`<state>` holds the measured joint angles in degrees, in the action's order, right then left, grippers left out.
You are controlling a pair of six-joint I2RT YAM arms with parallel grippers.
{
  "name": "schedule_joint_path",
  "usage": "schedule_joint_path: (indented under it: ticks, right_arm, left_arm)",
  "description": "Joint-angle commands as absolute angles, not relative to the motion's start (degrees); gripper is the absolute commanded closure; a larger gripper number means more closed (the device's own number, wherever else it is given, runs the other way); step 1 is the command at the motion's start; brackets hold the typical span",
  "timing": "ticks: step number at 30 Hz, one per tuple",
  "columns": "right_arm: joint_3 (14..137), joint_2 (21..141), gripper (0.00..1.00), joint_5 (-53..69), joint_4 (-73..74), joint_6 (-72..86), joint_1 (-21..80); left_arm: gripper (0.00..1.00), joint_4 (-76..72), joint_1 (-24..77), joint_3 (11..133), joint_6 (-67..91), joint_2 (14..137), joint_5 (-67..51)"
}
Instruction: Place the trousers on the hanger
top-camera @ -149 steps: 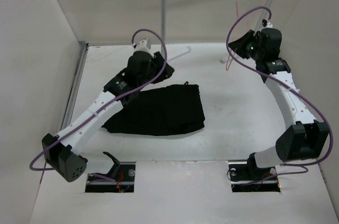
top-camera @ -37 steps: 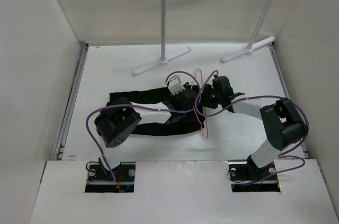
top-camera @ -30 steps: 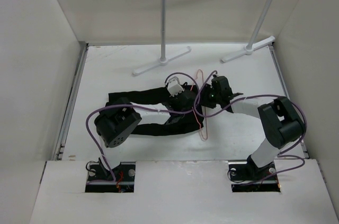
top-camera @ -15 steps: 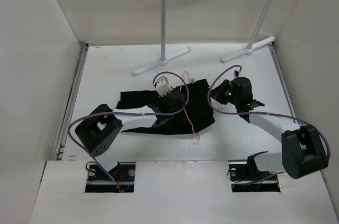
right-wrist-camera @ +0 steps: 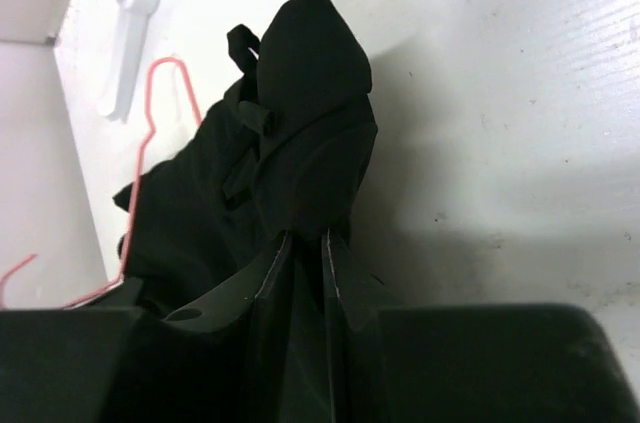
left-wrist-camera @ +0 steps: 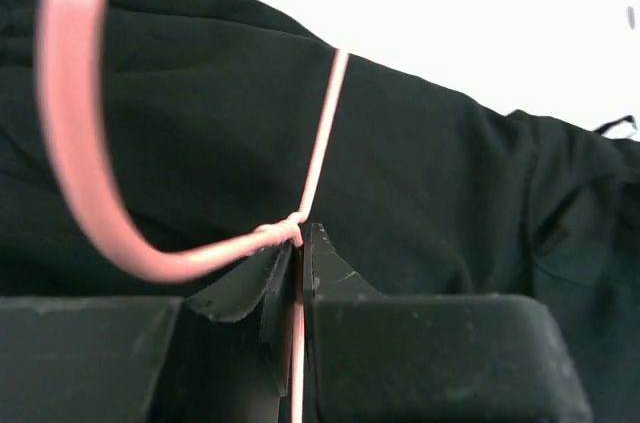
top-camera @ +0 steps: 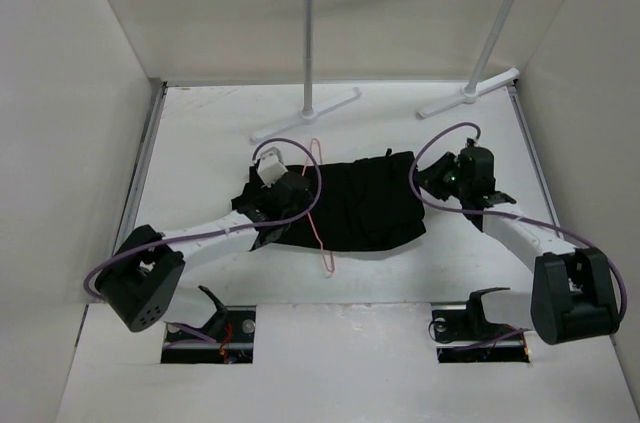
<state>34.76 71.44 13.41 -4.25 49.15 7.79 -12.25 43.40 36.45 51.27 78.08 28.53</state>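
While the trousers (top-camera: 375, 205) are lying flat mid-table, stretched out between the two arms, the hanger (top-camera: 316, 205) is sitting across their left end. Its hook is pointing up and back over the left gripper and its lower corner is sticking out past the cloth toward the near edge. Left gripper (left-wrist-camera: 300, 261) is clamping tight on the hanger's wire just under the twisted neck. Right gripper (right-wrist-camera: 300, 255) is pinching a fold at the trousers' right end, fingers closed on the cloth, and that end is peaking up off the surface.

Judging the step: draping is under way, not finished. The cloth is looking as if it is under the wire, but I cannot tell whether it is passing through the triangle. The next move is probably calling for the right arm to be pulling its end through or over the bar, with the left letting go of the hanger. The thin wire could be twisting in the grip and the soft cloth bunching or slipping.

Surroundings: plain white walls (top-camera: 60, 123) are closing in three sides. The white table (top-camera: 200, 133) is looking matte and lightly scuffed. A grey clothes rack (top-camera: 309, 53) is standing at the far edge, well apart from the trousers.
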Motion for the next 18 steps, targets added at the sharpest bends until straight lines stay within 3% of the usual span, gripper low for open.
schedule_joint_path:
  ticks: [1, 3, 8, 12, 14, 18]
  right_arm:
    - [35.9, 73.0, 0.74, 12.0, -4.8, 48.0, 8.0]
    - [36.6, 73.8, 0.65, 10.7, -4.2, 47.4, 8.9]
    - [39.6, 75.7, 0.62, 10.3, -1.6, 45.5, 10.4]
    - [40.6, 73.4, 0.32, 6.6, 3.0, 43.4, 10.7]
    - [41.0, 69.8, 0.22, 3.5, 5.8, 41.2, 10.8]
    - [43.5, 60.8, 0.20, -0.5, 13.1, 38.6, 12.7]
  left_arm:
    - [0.99, -11.4, 45.4, 39.5, 47.9, 76.2, 27.5]
    - [0.99, -11.4, 47.5, 42.3, 47.4, 76.9, 27.9]
    - [0.99, -11.1, 51.5, 48.2, 45.8, 79.8, 28.6]
    - [0.99, -9.1, 51.8, 51.0, 43.3, 81.9, 30.6]
    - [0.99, -7.7, 51.9, 52.3, 41.8, 82.7, 31.2]
    - [0.99, -5.9, 53.1, 55.0, 39.0, 83.5, 31.4]
